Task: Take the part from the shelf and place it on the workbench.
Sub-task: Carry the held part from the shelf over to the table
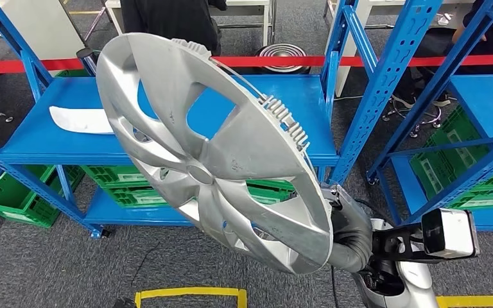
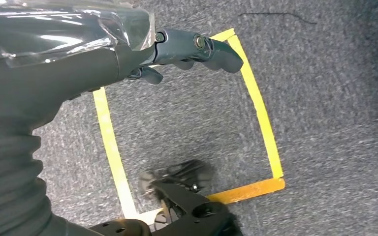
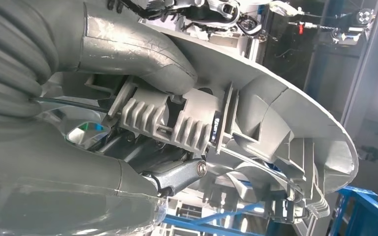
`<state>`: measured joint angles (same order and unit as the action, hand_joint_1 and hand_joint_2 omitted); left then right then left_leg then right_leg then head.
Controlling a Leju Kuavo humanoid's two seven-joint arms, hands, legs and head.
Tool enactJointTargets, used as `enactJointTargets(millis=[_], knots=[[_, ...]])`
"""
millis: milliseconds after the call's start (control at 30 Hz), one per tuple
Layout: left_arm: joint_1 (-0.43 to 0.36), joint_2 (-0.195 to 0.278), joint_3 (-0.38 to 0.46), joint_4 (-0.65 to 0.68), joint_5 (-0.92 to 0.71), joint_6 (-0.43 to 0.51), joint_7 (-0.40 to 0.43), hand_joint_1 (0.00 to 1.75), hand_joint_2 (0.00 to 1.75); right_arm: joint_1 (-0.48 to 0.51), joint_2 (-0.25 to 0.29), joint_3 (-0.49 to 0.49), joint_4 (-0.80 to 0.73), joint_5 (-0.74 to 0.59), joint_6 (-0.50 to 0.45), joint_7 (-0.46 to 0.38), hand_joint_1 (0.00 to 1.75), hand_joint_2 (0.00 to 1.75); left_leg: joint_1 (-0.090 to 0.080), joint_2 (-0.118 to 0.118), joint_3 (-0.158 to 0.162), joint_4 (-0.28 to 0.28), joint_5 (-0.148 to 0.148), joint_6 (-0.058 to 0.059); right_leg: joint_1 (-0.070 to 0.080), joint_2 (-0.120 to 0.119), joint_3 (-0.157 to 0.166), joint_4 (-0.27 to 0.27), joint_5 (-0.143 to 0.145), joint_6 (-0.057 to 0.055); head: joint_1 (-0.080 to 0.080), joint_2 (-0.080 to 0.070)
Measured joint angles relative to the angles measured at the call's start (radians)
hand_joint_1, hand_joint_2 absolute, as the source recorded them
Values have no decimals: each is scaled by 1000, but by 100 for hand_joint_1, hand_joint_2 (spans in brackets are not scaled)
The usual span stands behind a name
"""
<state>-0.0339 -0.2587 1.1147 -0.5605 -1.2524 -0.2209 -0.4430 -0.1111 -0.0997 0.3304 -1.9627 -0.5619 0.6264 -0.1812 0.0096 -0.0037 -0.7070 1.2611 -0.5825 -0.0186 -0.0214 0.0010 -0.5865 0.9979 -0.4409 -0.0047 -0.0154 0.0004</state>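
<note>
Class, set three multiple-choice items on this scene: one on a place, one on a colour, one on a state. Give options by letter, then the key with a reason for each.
1. Where is the white curved part?
A. on the blue shelf's upper deck
B. on the carpet
C. in a green crate

2. What colour is the taped outline on the carpet?
A. red
B. yellow
C. white

3. What is the right hand doing?
A. hanging with nothing in it
B. gripping the rim of the silver wheel cover
C. resting on the shelf

Key: 1 A, it lies flat on the blue shelf. 2 B, the left wrist view shows yellow strips. 3 B, the thumb presses the cover's ribbed clips, and the head view shows the cover lifted.
</note>
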Motion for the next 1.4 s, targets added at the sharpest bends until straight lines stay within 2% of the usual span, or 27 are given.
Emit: enactJointTargets(millis=[33, 67, 167, 233, 300, 367, 400, 467, 500, 533, 567, 600, 667, 733, 767, 833, 867, 933, 1000, 1033, 1067, 1100, 1167, 1233, 1267, 1333, 1400], knots=[[0, 0, -2, -1, 0, 0, 1, 0, 175, 1, 0, 0, 0, 2, 0, 0, 175, 175, 1, 0, 3, 24, -12, -1, 2, 0, -9, 0, 6, 0, 0, 0], [0, 0, -4, -2, 0, 0, 1, 0, 175, 1, 0, 0, 0, 3, 0, 0, 175, 175, 1, 1, 28, 5, -5, 2, 4, 0, -16, 1, 13, 1, 0, 0], [-1, 0, -7, -10, 0, 0, 2, 0, 175, 2, 1, -1, -1, 4, 0, 0, 175, 175, -5, 1, 179, -209, 54, 24, 9, -1, -29, -1, 30, 6, 1, 0], [-3, -1, -9, -16, 0, -1, 2, 0, 175, 2, 2, -1, -4, 5, 0, 0, 175, 175, -14, 2, 220, -279, 67, 40, 9, -3, -32, -2, 41, 17, 0, 0], [-2, -2, -10, -19, 0, -1, 3, 0, 175, 3, 3, -1, -6, 6, 0, 0, 175, 175, -18, 2, 213, -287, 84, 53, 9, -4, -34, -9, 54, 31, -1, 0], [-1, -2, -10, -21, 0, -2, 3, 0, 175, 4, 4, -2, -8, 6, 0, 0, 175, 175, -14, 6, 206, -307, 113, 62, 11, -4, -47, 3, 40, 34, 0, 0], [-2, -2, -11, -21, 0, -3, 4, 0, 175, 4, 4, -3, -9, 6, 0, 0, 175, 175, -11, 8, 199, -316, 129, 65, 12, -3, -62, 35, 9, 30, 1, 0], [-2, -4, -12, -21, 0, -6, 4, 0, 175, 4, 3, -3, -10, 6, 0, 0, 175, 175, -11, 9, 175, -318, 150, 68, 10, -2, -101, 157, -78, 20, 4, 0], [-2, -5, -12, -21, 0, -7, 4, 0, 175, 5, 3, -3, -10, 7, 0, 0, 175, 175, -11, 9, 159, -316, 160, 67, 8, -3, -116, 223, -110, 21, 4, 0], [-1, -6, -12, -21, 0, -7, 4, 0, 175, 6, 3, -3, -10, 8, 0, 0, 175, 175, -11, 9, 143, -313, 170, 65, 6, -3, -120, 269, -122, 28, 4, 0], [-1, -6, -12, -21, 0, -7, 4, 0, 175, 6, 3, -3, -10, 8, 0, 0, 175, 175, -11, 9, 127, -309, 179, 63, 4, -3, -107, 281, -116, 40, 4, 0], [-1, -7, -12, -21, 0, -7, 4, 0, 175, 6, 2, -3, -10, 9, 0, 0, 175, 175, -10, 9, 110, -302, 186, 60, 1, -3, -78, 259, -97, 52, 4, 0], [-1, -8, -12, -21, 0, -7, 5, 0, 175, 5, 2, -2, -10, 11, 0, 0, 175, 175, -9, 8, 77, -281, 197, 51, -2, -3, 27, 127, -75, 66, 5, 0], [0, -8, -12, -21, 0, -7, 5, 0, 175, 6, 3, -2, -11, 13, 0, 0, 175, 175, -10, 6, 56, -262, 207, 40, 1, -1, 99, 17, -91, 55, 3, 0], [0, -8, -12, -20, 0, -6, 5, 0, 175, 7, 3, -2, -11, 14, -1, 0, 175, 175, -10, 6, 51, -258, 214, 33, 5, 0, 107, -4, -101, 46, 2, 0], [3, -8, -11, -20, 0, -5, 6, 0, 175, 8, 2, -2, -11, 17, -3, -1, 175, 175, -6, 4, 45, -256, 220, 20, 5, 0, 92, -4, -91, 27, 2, 0], [5, -7, -11, -20, 0, -4, 6, 0, 175, 9, 3, -2, -11, 18, -4, -2, 175, 175, -4, 3, 38, -244, 202, 14, 2, -2, 86, -4, -83, 17, 1, 0], [6, -7, -10, -20, 0, -1, 6, 0, 175, 9, 4, -2, -11, 19, -5, -3, 175, 175, 1, 3, 15, -169, 115, 2, -1, -4, 70, -4, -62, -1, 0, 0], [5, -7, -11, -19, 0, -1, 6, 0, 175, 10, 4, -2, -11, 19, -5, -4, 175, 175, 3, 3, -10, -45, 29, -7, 2, -4, 48, -3, -42, -6, -1, 0], [5, -7, -11, -19, 0, -1, 6, 0, 175, 10, 4, -2, -11, 19, -5, -4, 175, 175, 4, 3, -11, 1, 15, -8, 4, -4, 35, -2, -32, -6, -1, 0], [5, -7, -11, -19, 0, -1, 6, 0, 175, 11, 4, -2, -11, 19, -5, -4, 175, 175, 4, 3, 1, 18, 22, -6, 6, -4, 23, -1, -23, -6, -1, 0], [4, -7, -11, -19, 0, -1, 6, 0, 175, 11, 4, -2, -11, 19, -4, -4, 175, 175, 3, 3, 31, -1, 44, -1, 9, -4, 11, 0, -14, -5, -1, 0], [2, -5, -11, -20, 1, -1, 6, 0, 175, 11, 4, -2, -11, 19, -4, -4, 175, 175, -3, 1, 130, -124, 78, 24, 13, -2, -7, 2, 3, -3, -1, 0], [0, -3, -12, -23, 3, 0, 6, 0, 175, 11, 4, -2, -11, 20, -4, -4, 175, 175, -14, 0, 212, -247, 71, 49, 13, -3, -15, 1, 18, 6, 0, 0], [-1, -1, -12, -25, 4, 0, 6, 0, 175, 11, 5, -2, -11, 21, -4, -4, 175, 175, -20, 0, 228, -277, 64, 58, 8, -5, -18, -1, 25, 14, 0, 0], [0, -2, -12, -26, 6, 1, 7, 0, 175, 12, 6, -1, -11, 21, -4, -4, 175, 175, -25, 1, 227, -300, 84, 68, 3, -6, -22, -6, 40, 28, -1, 0], [-1, -3, -12, -26, 6, 0, 8, 0, 175, 12, 6, -3, -12, 21, -4, -4, 175, 175, -22, 6, 218, -326, 119, 78, 5, -5, -38, 16, 13, 27, 1, 0]])
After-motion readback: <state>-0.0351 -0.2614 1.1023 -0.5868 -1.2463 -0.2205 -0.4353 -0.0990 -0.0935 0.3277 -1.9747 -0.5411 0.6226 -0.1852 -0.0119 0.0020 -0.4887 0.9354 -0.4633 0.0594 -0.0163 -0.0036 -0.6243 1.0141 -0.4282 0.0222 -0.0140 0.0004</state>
